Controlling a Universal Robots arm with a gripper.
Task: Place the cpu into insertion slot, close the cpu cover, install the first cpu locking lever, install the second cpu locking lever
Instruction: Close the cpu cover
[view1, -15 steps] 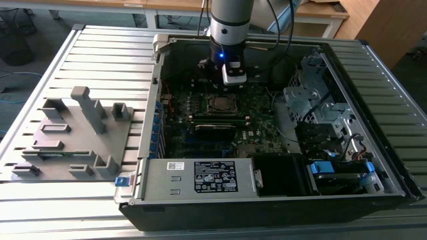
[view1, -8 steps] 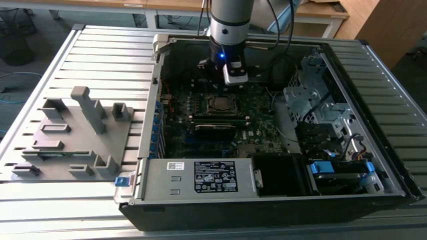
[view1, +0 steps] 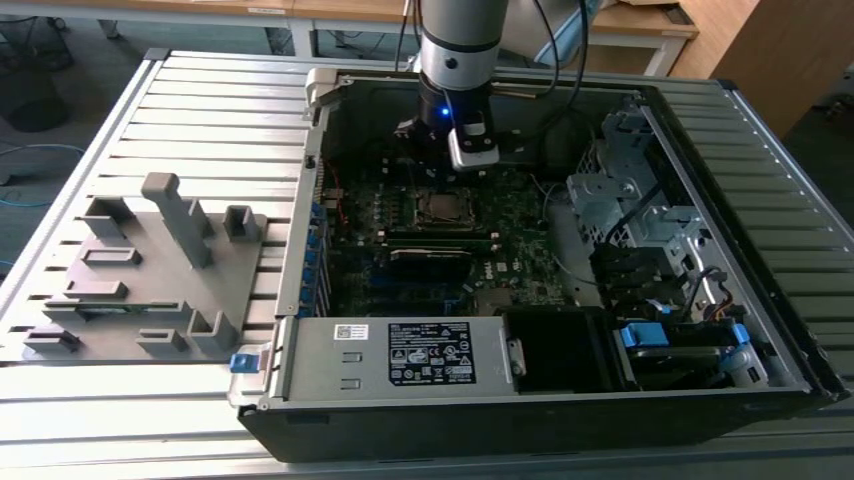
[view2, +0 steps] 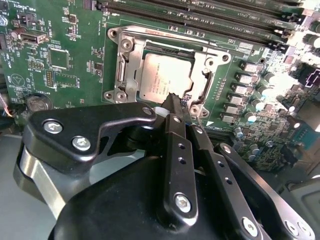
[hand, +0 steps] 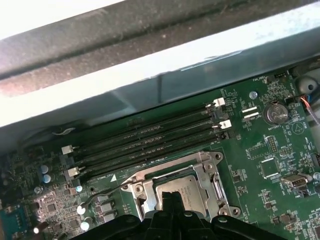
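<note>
Your gripper (view1: 450, 175) hangs just above the slot (view1: 442, 208) in the exterior view, inside the open case (view1: 534, 430). In the second wrist view you can see its fingers (view2: 176, 145) drawn together to a narrow tip, gripping nothing, at the edge of the cpu (view2: 161, 80). The cpu sits in the slot with the cover (view2: 206, 70) lying flat around it. In the first wrist view the cpu lies beside the memory slots (hand: 145, 142).
</note>
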